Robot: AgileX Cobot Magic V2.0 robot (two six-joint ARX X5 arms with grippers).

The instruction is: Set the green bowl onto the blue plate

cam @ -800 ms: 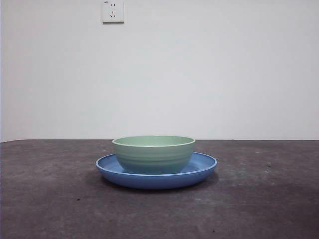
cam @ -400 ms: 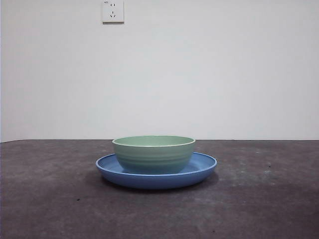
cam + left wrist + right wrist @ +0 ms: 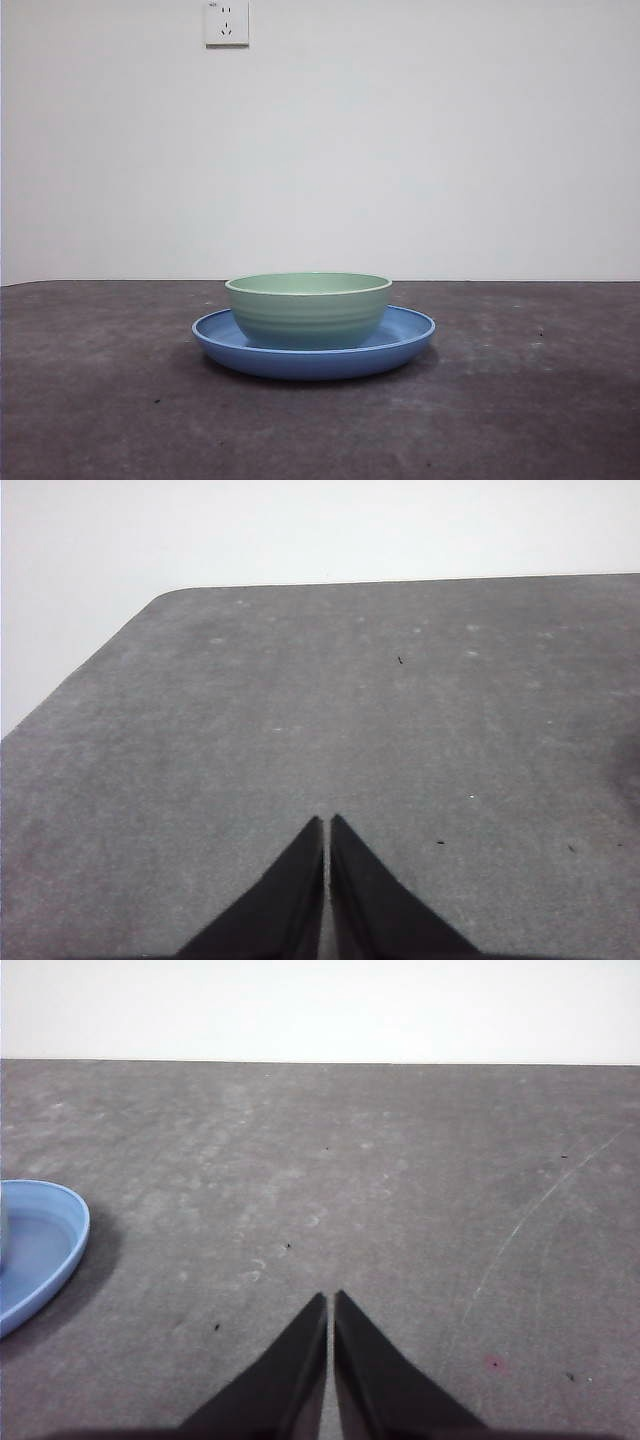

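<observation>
The green bowl [image 3: 308, 310] is sitting upright on the blue plate [image 3: 410, 338], a little toward one side of the plate's middle rather than dead centre, with a band of bare blue showing around its base. Judging by this, the placing is done — nothing of the task appears to be left except perhaps parking the arms. The bowl is showing no contents from the level front view; its inside is hidden below the rim, so whether it is holding anything cannot be told. The plate is carrying only the bowl.

Neither arm is touching the crockery. The left tool [image 3: 327, 825] is hanging over bare grey surface [image 3: 100, 400] with its two black jaws pressed together, holding nothing. The right tool [image 3: 330, 1300] is likewise closed and empty — its wrist view is catching just an edge of the plate off to one side, well apart from the jaws. A wall socket [image 3: 226, 22] is showing on the white wall behind.
</observation>
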